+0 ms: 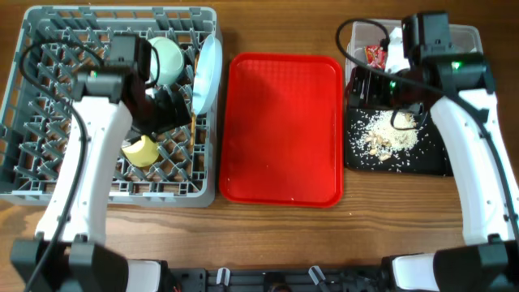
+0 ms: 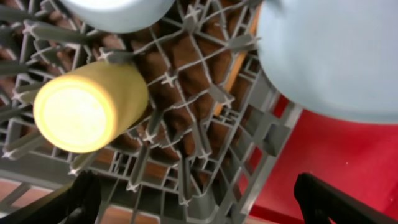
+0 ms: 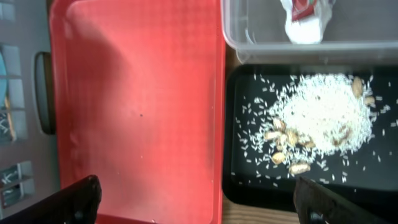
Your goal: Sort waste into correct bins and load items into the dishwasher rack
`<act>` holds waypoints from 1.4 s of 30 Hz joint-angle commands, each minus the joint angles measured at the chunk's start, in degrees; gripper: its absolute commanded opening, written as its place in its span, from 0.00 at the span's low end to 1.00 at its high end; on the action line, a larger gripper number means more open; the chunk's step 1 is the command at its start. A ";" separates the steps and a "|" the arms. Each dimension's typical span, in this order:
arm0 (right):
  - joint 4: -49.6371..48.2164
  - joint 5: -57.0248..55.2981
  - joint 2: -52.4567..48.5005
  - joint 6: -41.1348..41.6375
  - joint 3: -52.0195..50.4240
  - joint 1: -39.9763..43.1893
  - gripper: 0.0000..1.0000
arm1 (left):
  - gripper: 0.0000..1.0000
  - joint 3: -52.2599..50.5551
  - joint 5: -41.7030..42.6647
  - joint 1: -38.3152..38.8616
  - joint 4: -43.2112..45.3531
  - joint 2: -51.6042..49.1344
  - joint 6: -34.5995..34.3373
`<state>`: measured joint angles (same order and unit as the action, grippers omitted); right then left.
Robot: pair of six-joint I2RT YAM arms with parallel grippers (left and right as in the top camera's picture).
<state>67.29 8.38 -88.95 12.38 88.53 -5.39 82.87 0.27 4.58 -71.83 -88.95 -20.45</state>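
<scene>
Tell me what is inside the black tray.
The black tray holds a heap of white rice-like crumbs with beige scraps at its edge. Anything beneath the heap is covered, and the right arm hides the tray's right side from overhead.

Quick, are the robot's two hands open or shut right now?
Left gripper: open, holding nothing.
Right gripper: open, holding nothing.

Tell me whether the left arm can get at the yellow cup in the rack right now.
Probably yes. The left claw hangs open above the rack, and the yellow cup lies on its side close by with nothing over it.
</scene>
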 commanded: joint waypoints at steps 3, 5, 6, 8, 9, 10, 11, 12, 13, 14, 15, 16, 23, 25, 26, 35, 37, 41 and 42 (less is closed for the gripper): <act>-10.91 -2.27 20.35 1.27 -17.77 0.09 1.00 | 1.00 -20.83 0.26 4.20 15.91 24.81 2.27; -13.97 -3.76 28.96 1.27 -24.22 0.09 1.00 | 1.00 -27.61 0.28 5.51 20.09 33.66 2.69; -14.36 -5.07 35.91 1.20 -28.02 0.09 1.00 | 1.00 -31.52 0.31 6.29 22.16 39.39 2.58; -11.82 -5.81 43.41 1.25 -30.71 0.09 1.00 | 1.00 -35.76 0.26 6.40 22.40 47.21 1.99; -9.05 -5.77 45.94 1.79 -30.80 0.09 1.00 | 1.00 -36.00 0.28 6.40 21.27 49.40 1.99; -7.58 -5.81 47.28 1.68 -30.80 0.09 1.00 | 1.00 -36.00 0.28 6.40 21.24 50.27 1.99; -6.14 -5.81 48.11 1.68 -30.80 0.09 1.00 | 1.00 -36.00 0.28 6.40 21.22 50.86 1.99; -5.81 -5.81 48.13 1.68 -30.80 0.09 1.00 | 1.00 -36.00 0.28 6.40 21.22 50.88 1.99; -5.81 -5.81 47.84 1.73 -30.80 0.09 1.00 | 1.00 -36.00 0.28 6.40 21.24 50.69 1.99; -5.84 -5.81 47.41 1.70 -30.80 0.09 1.00 | 1.00 -36.00 0.28 6.40 21.22 50.62 1.99; -5.86 -5.81 46.97 1.70 -30.80 0.09 1.00 | 1.00 -36.00 0.28 6.40 21.22 50.62 1.99; -5.88 -5.81 46.29 1.70 -30.80 0.09 1.00 | 1.00 -36.00 0.28 6.40 21.22 50.62 1.99; -5.53 -6.34 42.01 -0.11 -30.93 0.09 0.99 | 1.00 -36.00 0.28 6.40 21.22 50.62 1.99; -4.92 -6.25 43.08 -1.86 -30.93 0.09 1.00 | 1.00 -36.00 0.28 6.40 21.22 50.62 1.99; -7.34 -6.29 45.22 -2.01 -31.34 0.09 1.00 | 1.00 -36.00 0.28 6.40 21.22 50.62 1.99; -46.93 -6.78 84.67 -4.79 -65.31 0.22 1.00 | 1.00 -36.00 0.28 6.40 21.22 50.62 1.99; -55.45 -7.13 88.72 -4.94 -72.15 0.22 1.00 | 1.00 -36.00 0.28 6.40 21.22 50.62 1.99; -77.37 -6.69 88.76 -4.98 -85.94 1.68 1.00 | 1.00 -36.00 0.28 6.40 21.22 50.62 1.99; -79.60 -6.60 88.78 -6.08 -88.26 2.40 1.00 | 1.00 -36.00 0.28 6.40 21.22 50.62 1.99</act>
<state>-7.22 2.28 -1.10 8.21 4.80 -4.47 47.00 0.47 10.79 -50.74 -38.41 -18.98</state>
